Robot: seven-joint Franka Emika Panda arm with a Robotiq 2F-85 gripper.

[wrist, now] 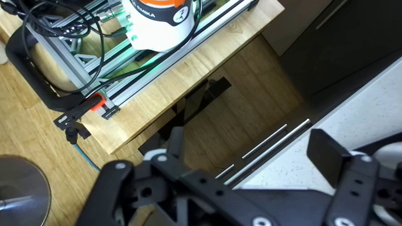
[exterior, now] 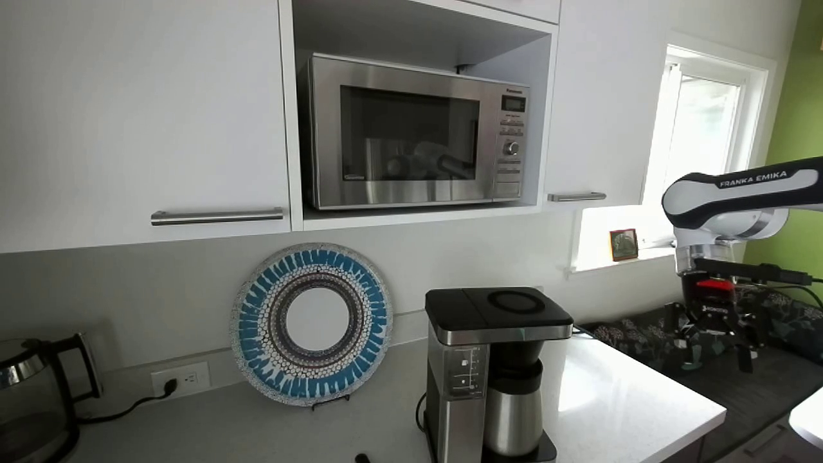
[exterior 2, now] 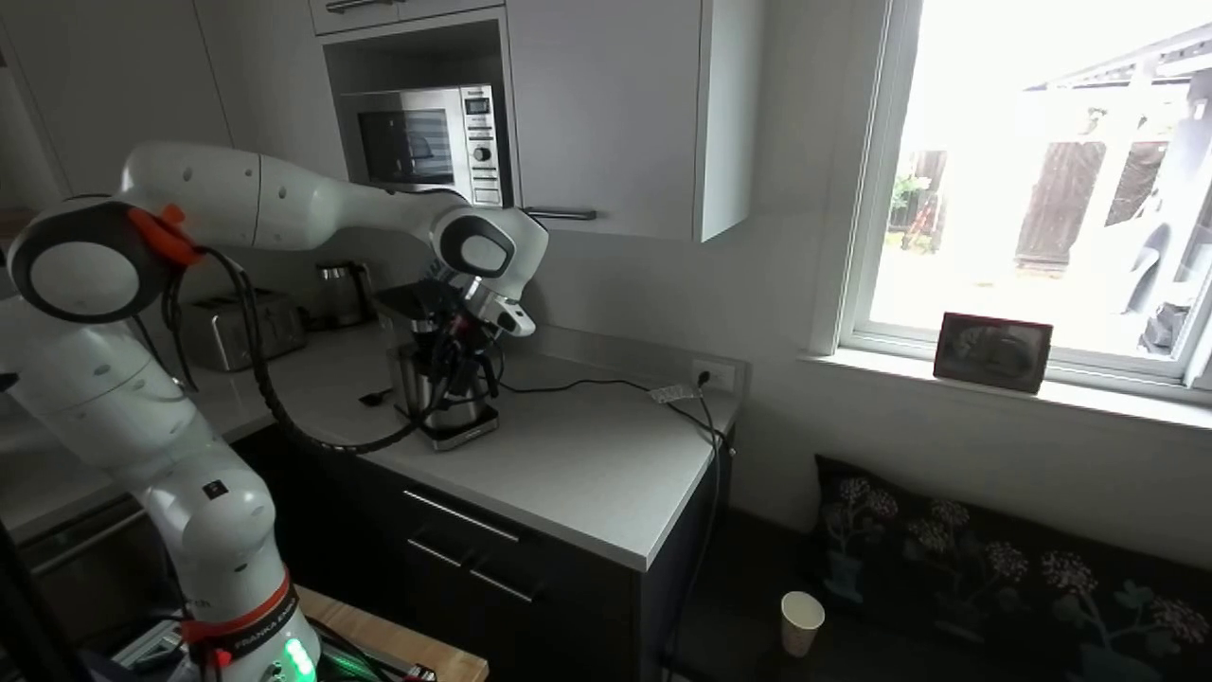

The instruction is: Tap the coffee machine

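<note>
The coffee machine (exterior: 458, 376) stands upright on the counter, with a flat black top and a steel carafe (exterior: 514, 418) inside it. It also shows in an exterior view (exterior 2: 402, 379), partly hidden behind my arm and gripper. My gripper (exterior: 717, 360) hangs fingers down, to the right of the machine and apart from it there. In an exterior view my gripper (exterior 2: 459, 374) overlaps the machine, and I cannot tell the gap from that view. In the wrist view the gripper's fingers (wrist: 251, 146) are wide apart with nothing between them. I cannot make out the machine there.
A microwave (exterior: 411, 145) sits in the cabinet niche above the counter (exterior: 617, 392). A round blue-patterned plate (exterior: 257, 347) leans on the wall. A kettle (exterior: 32, 402) stands at the left. A toaster (exterior 2: 248, 330) and power cord (exterior 2: 587, 383) also lie along the counter.
</note>
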